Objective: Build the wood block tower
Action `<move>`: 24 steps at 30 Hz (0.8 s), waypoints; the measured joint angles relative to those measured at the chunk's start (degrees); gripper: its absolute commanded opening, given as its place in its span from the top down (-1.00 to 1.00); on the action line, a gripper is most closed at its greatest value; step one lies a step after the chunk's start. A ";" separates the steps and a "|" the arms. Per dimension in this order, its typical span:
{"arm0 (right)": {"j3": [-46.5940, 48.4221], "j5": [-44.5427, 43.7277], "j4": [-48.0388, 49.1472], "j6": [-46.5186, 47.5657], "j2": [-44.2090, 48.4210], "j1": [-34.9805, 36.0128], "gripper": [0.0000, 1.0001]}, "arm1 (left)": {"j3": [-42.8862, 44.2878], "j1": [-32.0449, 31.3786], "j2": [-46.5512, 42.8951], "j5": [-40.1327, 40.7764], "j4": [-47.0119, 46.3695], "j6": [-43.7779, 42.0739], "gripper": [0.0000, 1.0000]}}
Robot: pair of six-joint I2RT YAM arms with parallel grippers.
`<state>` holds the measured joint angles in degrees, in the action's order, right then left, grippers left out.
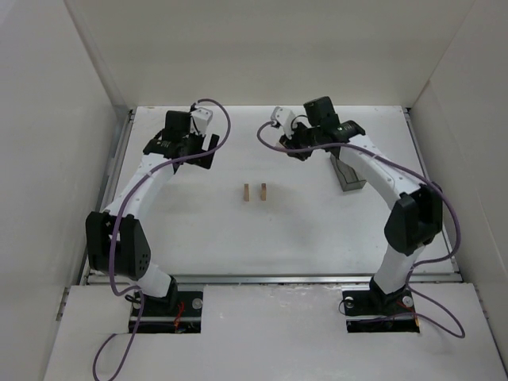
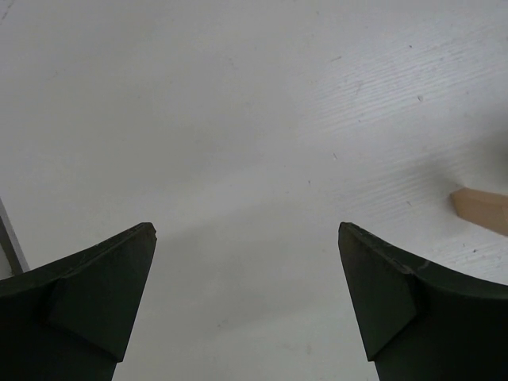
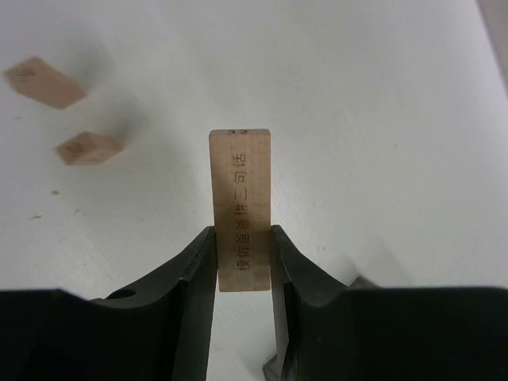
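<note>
Two small light-tan wooden uprights (image 1: 247,193) (image 1: 263,191) stand side by side, slightly apart, at the middle of the white table. They also show in the right wrist view (image 3: 89,148) (image 3: 44,82), at the upper left. My right gripper (image 3: 242,238) is shut on a flat wooden plank (image 3: 240,198) with printed characters and holds it above the table. In the top view the right gripper (image 1: 295,147) is behind and to the right of the uprights. My left gripper (image 2: 246,234) is open and empty over bare table. In the top view it (image 1: 189,151) is behind and to the left of the uprights. One upright (image 2: 482,209) shows at the right edge of the left wrist view.
A translucent dark grey plastic container (image 1: 347,173) stands on the table to the right, under the right arm's forearm. White walls enclose the table at the back (image 1: 262,55) and on both sides.
</note>
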<state>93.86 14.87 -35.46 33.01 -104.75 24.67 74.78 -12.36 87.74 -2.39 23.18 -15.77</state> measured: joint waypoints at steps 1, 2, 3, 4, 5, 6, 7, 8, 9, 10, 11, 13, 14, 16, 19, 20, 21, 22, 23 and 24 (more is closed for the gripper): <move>0.52 0.96 -0.85 2.38 1.57 1.22 1.00 | -0.02 0.00 -0.02 0.59 -0.42 1.01 -0.98; 1.09 1.84 -1.84 4.94 2.71 2.51 1.00 | -0.17 0.13 -0.11 1.20 -0.76 2.01 -0.98; 1.79 2.60 -2.95 7.32 3.23 3.93 1.00 | -0.20 0.22 -0.15 1.79 -1.01 3.06 -0.98; 2.49 3.04 -3.96 9.40 3.28 5.22 1.00 | -0.26 0.33 -0.17 2.25 -1.25 3.93 -0.98; 3.04 3.15 -4.85 11.15 2.99 6.49 1.00 | -0.48 0.42 -0.22 2.91 -1.64 4.87 -0.98; 3.34 3.17 -5.60 12.44 2.47 7.65 1.00 | -0.90 0.59 -0.31 3.76 -2.05 6.01 -0.98; 3.89 3.15 -6.71 13.60 1.68 8.79 1.00 | -1.36 0.79 -0.39 4.66 -2.27 7.15 -0.98; 4.42 3.08 -7.72 14.49 0.66 9.77 1.00 | -2.05 0.87 -0.48 5.64 -2.56 8.28 -0.98; 4.87 3.06 -8.39 15.26 -0.42 10.64 1.00 | -2.82 0.90 -0.57 6.73 -2.73 9.33 -0.98; 5.40 2.99 -9.14 15.96 -1.51 11.41 1.00 | -3.54 1.01 -0.61 7.61 -2.82 10.21 -0.98; 5.90 2.89 -9.64 16.52 -2.54 12.15 1.00 | -4.39 1.14 -0.61 8.37 -3.02 11.10 -0.98; 7.02 2.51 -10.51 17.59 -4.46 13.29 1.00 | -5.95 1.22 -0.61 9.62 -3.26 12.44 -0.98; 7.74 2.32 -10.91 18.08 -5.42 13.84 1.00 | -6.62 1.22 -0.61 10.21 -3.30 13.05 -0.98; 9.09 2.10 -11.28 18.75 -7.08 14.64 1.00 | -7.63 1.22 -0.61 11.17 -3.50 14.01 -0.98; 10.32 2.27 -11.74 19.37 -8.33 15.56 1.00 | -8.24 1.22 -0.61 12.15 -3.78 14.82 -0.98; 10.43 2.54 -11.89 19.56 -8.46 15.78 1.00 | -8.31 1.22 -0.68 12.35 -3.93 14.88 -0.98; 10.56 2.60 -12.00 19.58 -8.55 15.89 1.00 | -8.35 1.22 -0.72 12.52 -4.09 14.97 -0.98; 10.69 2.73 -12.13 19.80 -8.66 15.91 1.00 | -8.35 1.22 -0.83 12.68 -4.15 15.04 -0.98; 10.69 2.82 -12.13 20.02 -8.66 15.91 1.00 | -8.35 1.22 -0.90 12.79 -4.22 15.08 -0.98; 10.69 2.84 -12.17 20.24 -8.68 15.91 1.00 | -8.35 1.22 -1.05 12.83 -4.33 15.19 -0.98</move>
<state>104.55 17.72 -47.64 53.25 -113.43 40.58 66.43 -11.14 86.70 10.44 18.85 -0.58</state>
